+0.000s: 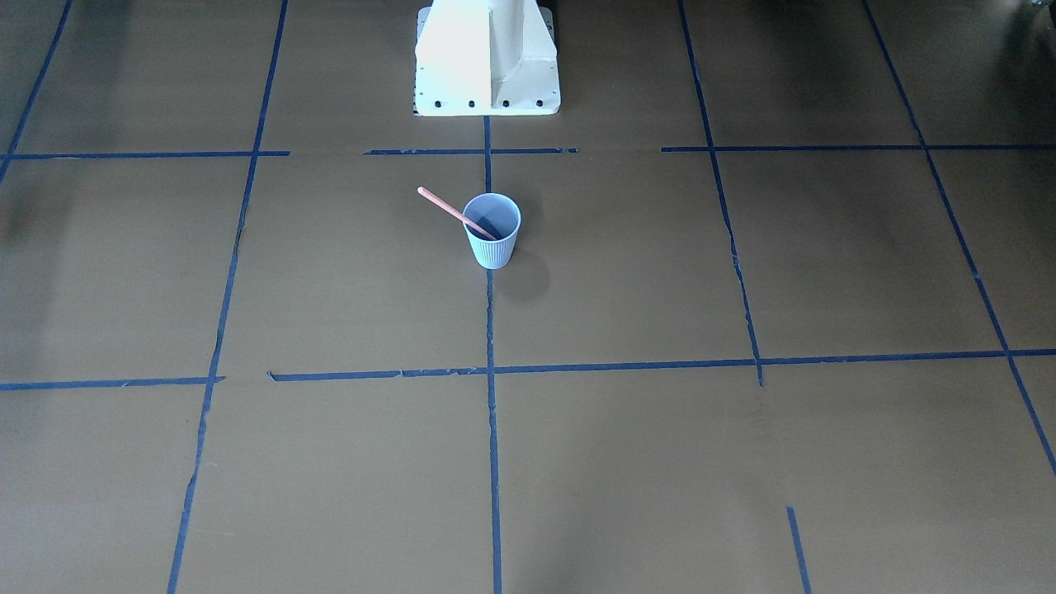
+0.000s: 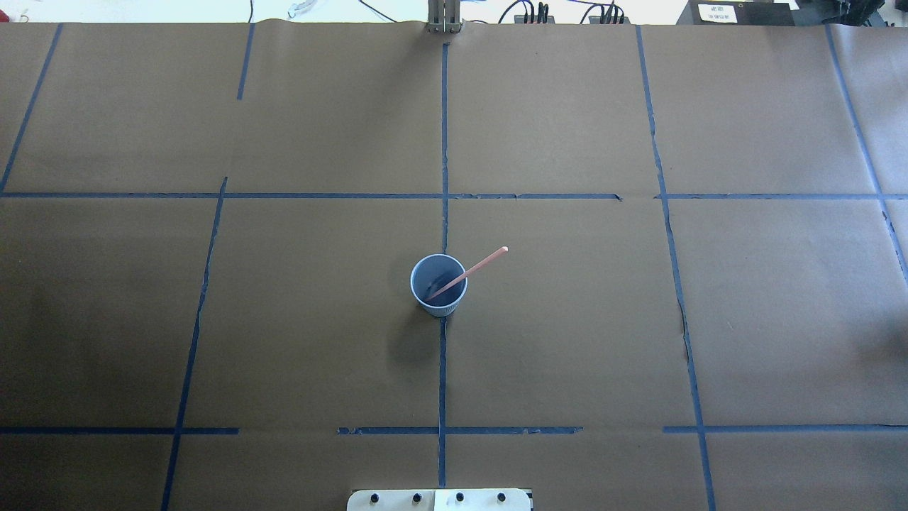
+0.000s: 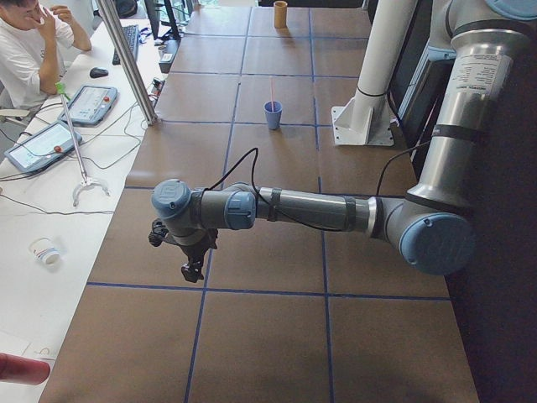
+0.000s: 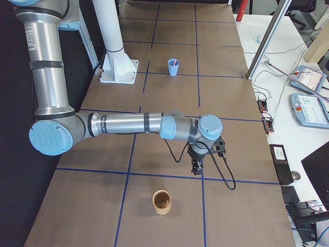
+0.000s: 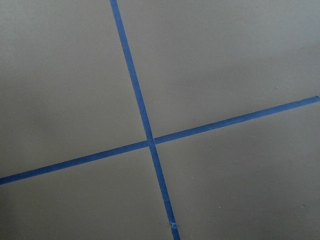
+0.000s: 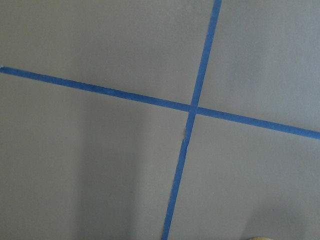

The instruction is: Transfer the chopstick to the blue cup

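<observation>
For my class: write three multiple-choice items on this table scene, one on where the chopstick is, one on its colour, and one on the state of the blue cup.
1. Where is the chopstick?
A) flat on the table
B) leaning in the blue cup
C) held in a gripper

2. What colour is the chopstick?
A) green
B) black
C) pink

3. How does the blue cup stand?
A) upright
B) on its side
C) upside down

Answers:
1 B: its lower end is inside the cup and its shaft rests on the rim.
2 C: it shows pink in the overhead view.
3 A: its open mouth faces up.
</observation>
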You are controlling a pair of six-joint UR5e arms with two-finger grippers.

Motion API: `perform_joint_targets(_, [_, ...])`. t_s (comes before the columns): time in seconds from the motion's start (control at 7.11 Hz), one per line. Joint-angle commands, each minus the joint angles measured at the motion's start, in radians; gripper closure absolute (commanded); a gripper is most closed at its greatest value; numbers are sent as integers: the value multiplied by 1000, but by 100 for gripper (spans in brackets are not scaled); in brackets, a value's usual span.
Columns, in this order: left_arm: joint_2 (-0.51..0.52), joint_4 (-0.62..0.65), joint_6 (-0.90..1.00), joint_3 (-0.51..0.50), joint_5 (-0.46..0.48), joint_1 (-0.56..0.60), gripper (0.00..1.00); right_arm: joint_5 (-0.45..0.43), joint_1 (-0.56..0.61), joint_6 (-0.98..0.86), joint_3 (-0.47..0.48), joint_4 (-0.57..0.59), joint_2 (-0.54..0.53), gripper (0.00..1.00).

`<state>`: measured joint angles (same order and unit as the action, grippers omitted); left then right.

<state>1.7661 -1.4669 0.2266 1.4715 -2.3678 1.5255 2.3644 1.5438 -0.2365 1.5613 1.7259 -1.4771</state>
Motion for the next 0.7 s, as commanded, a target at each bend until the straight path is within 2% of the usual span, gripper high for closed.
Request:
perform_joint_targets(0.0, [9, -4, 5, 9, 1, 5, 0, -1, -1, 2, -1, -11, 3, 0])
perform_joint_targets(0.56, [-31, -9, -1, 49, -7, 50, 0, 1, -1, 0, -6, -12, 6, 0])
